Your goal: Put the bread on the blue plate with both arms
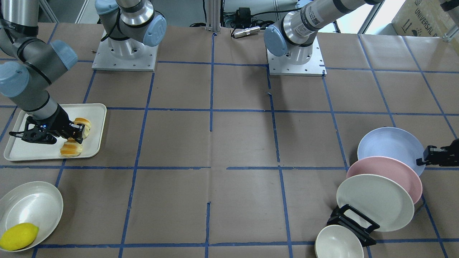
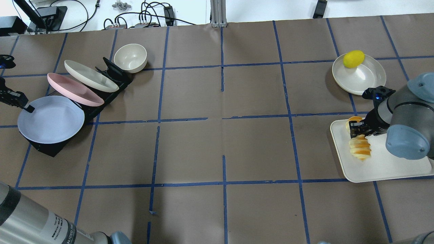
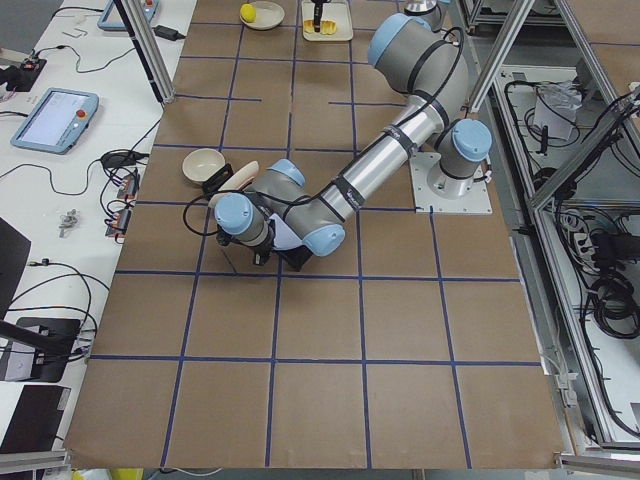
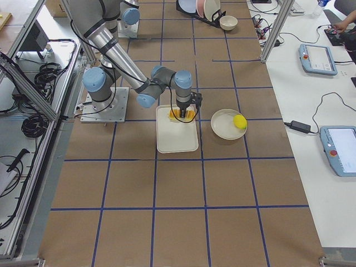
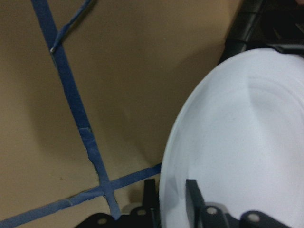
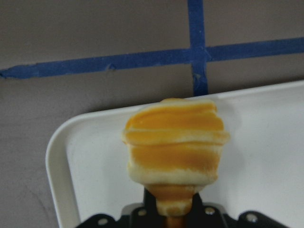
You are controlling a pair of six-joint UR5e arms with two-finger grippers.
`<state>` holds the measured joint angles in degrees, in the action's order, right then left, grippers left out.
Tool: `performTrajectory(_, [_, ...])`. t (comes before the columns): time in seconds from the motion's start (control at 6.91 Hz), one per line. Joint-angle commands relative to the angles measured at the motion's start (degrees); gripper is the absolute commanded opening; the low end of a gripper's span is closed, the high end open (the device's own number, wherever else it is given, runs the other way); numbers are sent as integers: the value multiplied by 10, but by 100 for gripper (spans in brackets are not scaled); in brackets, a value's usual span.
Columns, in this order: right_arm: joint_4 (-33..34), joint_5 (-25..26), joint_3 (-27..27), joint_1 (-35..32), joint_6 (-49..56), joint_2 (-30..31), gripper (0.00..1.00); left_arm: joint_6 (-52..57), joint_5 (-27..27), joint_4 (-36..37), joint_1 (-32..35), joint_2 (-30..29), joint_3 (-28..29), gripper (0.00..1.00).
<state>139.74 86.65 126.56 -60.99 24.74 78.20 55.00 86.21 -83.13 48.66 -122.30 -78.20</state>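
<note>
The bread [image 1: 70, 149] is a golden-orange and cream ridged loaf lying on a white tray [image 1: 21, 152]. It also shows in the overhead view [image 2: 360, 149] and the right wrist view [image 6: 175, 147]. My right gripper [image 1: 79, 133] is closing on the bread's middle, low over the tray [image 2: 383, 169]. The blue plate [image 1: 389, 145] leans at the end of a black rack, also seen from overhead [image 2: 51, 120]. My left gripper [image 2: 27, 106] straddles its outer rim. In the left wrist view the fingers [image 5: 192, 199] are closed on the plate's edge [image 5: 242, 142].
A pink plate [image 2: 73, 88] and an off-white plate [image 2: 90, 75] stand in the same rack [image 1: 353, 218] beside the blue one. A small cream bowl [image 2: 130, 57] sits at the rack's end. A yellow lemon [image 2: 353, 58] lies in a white dish [image 2: 362, 76] beside the tray.
</note>
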Motion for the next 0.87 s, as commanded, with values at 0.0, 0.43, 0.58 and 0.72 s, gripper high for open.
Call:
performTrajectory(0.0, [-90,-3,-34,-1,8,52,1,4,2,-30,-4,22,1,15])
performTrajectory(0.43, [-359,-1,-117,-10,0,209,2,-15,4,-119,-2,127,-39,15])
performTrajectory(0.58, [-466,4,-193,-28,-6,222,2,-30,2,-121,5,165,-64,15])
performTrajectory(0.72, [-557,5,-271,-52,-50,222,2,-72,-2,-122,35,204,-95,15])
